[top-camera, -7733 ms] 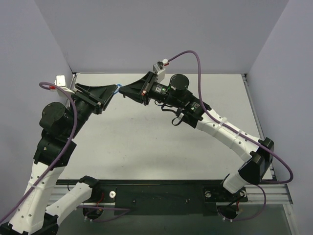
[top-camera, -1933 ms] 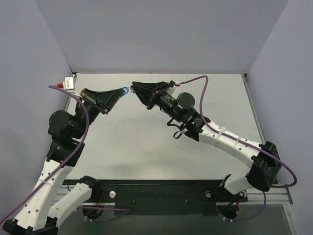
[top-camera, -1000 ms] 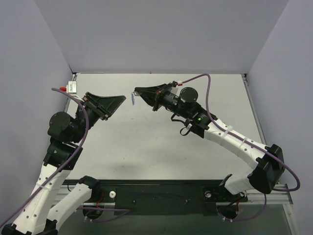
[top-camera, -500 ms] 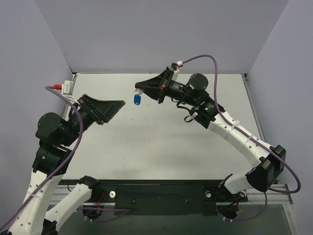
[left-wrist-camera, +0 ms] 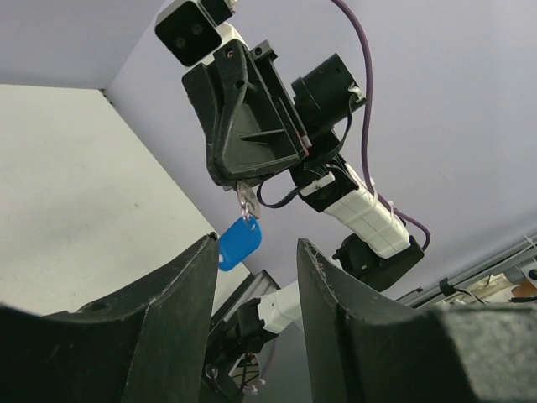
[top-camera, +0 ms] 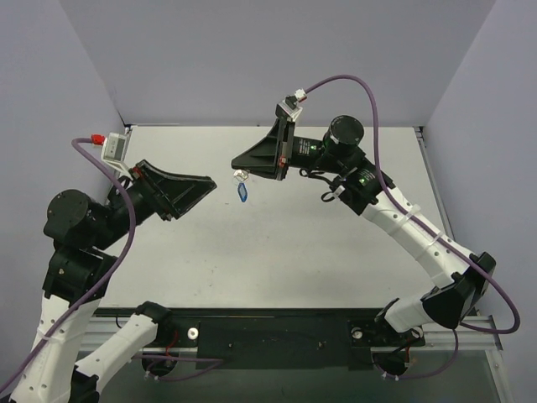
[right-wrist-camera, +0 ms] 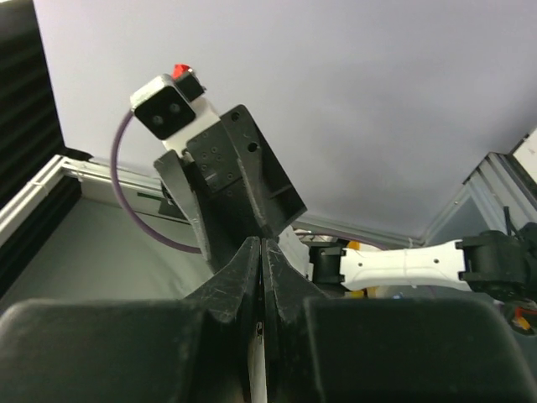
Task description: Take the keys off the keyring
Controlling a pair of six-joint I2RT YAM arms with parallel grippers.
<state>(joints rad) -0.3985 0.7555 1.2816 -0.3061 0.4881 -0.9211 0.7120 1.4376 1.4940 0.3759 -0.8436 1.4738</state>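
My right gripper [top-camera: 237,162] is shut on a small silver metal piece, the key [top-camera: 242,175], held in the air above the table. The keyring's blue oblong tag [top-camera: 243,193] dangles below it; the thin ring itself shows at the gripper's tip. In the left wrist view the key [left-wrist-camera: 246,200] hangs from the right gripper's tip [left-wrist-camera: 239,180] with the blue tag [left-wrist-camera: 239,243] under it. My left gripper [top-camera: 210,180] is open and empty, a short way left of the tag. In the right wrist view the jaws [right-wrist-camera: 261,243] are pressed together; the key is hidden.
The white table [top-camera: 277,243] is walled at the back and both sides. A black rail [top-camera: 268,336] with the arm bases runs along the near edge. A purple cable [top-camera: 369,92] arcs above the right arm.
The left gripper has let go of the blue tag. The right gripper has lifted and tilted, and the tag now hangs freely below its tip.
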